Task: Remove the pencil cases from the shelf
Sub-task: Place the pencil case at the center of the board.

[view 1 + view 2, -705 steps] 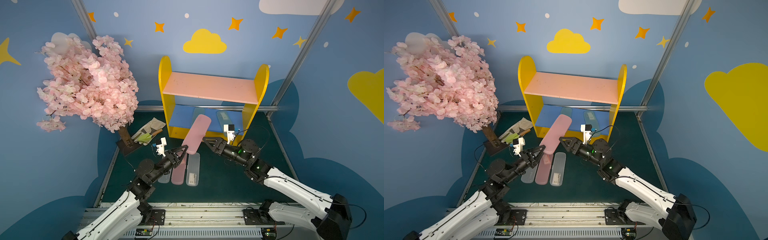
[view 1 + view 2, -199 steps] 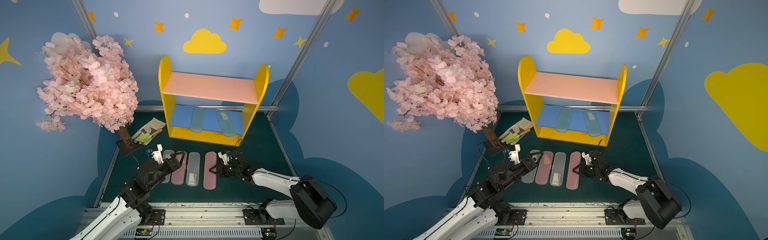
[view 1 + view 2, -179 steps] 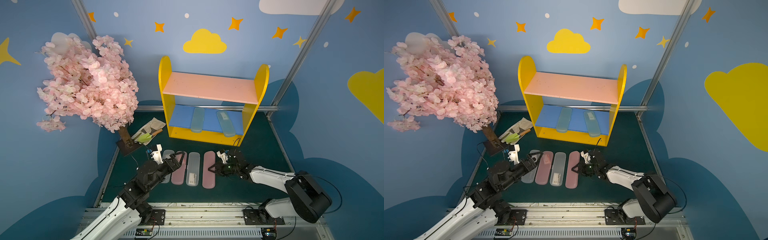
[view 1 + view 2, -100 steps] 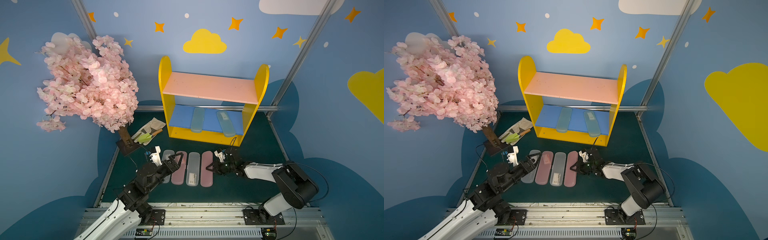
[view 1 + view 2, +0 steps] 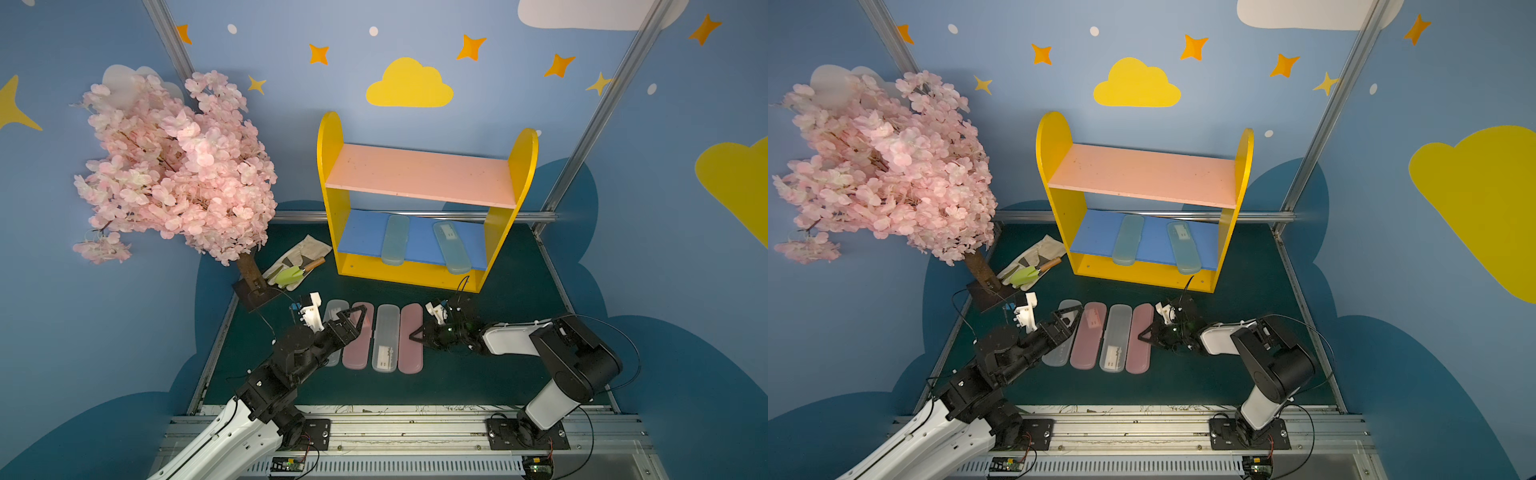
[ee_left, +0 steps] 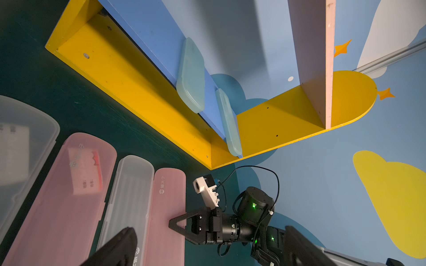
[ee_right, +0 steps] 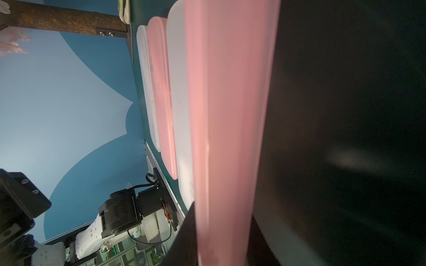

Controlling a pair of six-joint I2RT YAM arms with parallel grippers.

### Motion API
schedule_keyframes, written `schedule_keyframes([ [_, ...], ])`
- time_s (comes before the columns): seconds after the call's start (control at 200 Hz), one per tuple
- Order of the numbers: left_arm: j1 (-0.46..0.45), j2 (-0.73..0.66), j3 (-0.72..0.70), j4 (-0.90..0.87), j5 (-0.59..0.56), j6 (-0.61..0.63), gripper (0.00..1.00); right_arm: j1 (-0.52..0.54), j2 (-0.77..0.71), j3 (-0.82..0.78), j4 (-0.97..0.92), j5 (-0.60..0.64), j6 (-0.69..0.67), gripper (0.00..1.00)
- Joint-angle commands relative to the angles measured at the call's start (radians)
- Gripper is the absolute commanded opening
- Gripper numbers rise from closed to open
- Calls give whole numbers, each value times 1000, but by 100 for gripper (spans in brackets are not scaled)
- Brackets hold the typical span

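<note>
**A:** Nearest the front edge of the mat (image 5: 478, 374), what's down?

**B:** Four cases side by side, long edges touching: outer frosted case (image 5: 1059, 356), inner pink case (image 5: 355, 353), inner frosted case (image 5: 385, 332), outer pink case (image 5: 410, 357). All are off the shelf, parked as a tidy row.

**A:** Right gripper?

**B:** Right gripper (image 5: 415, 336) lies low, fingers closed on the outer pink case, holding it. It grips the case's free long side. Reads as a grasp to square it to the row, not a nudge.

**A:** Left gripper?

**B:** Left gripper (image 5: 353, 311) hangs over the row's far ends, fingers spread wide, empty. It's angled toward the shelf, likely readied for the next pick.

**A:** Further back?

**B:** Shelf (image 5: 330, 166), toward the mat's back edge. On the lower board (image 5: 361, 237): plain blue case (image 5: 395, 241) and labelled blue case (image 5: 452, 249), well apart. Both lie lengthwise, near ends overhanging the board's front edge, a handy lip for fingers. Upper board (image 5: 419, 176) carries no cases.

**A:** Tally?

**B:** Four out, two to go, by my count.
</note>
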Motion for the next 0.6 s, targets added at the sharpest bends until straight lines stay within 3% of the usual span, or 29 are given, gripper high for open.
schedule_keyframes([
  [0.0, -1, 1, -14, 20, -11, -1, 100, -8, 20, 19, 19, -7, -2, 20],
  [0.13, -1, 4, -11, 21, -11, 0, 100, -11, 17, 20, -10, -4, -13, 35],
  [0.31, -1, 9, -12, 28, -7, -1, 100, -13, -24, 25, -101, 29, -50, 50],
  [0.596, -1, 51, 0, 41, 10, -19, 100, -13, -124, 45, -302, 118, -139, 64],
])
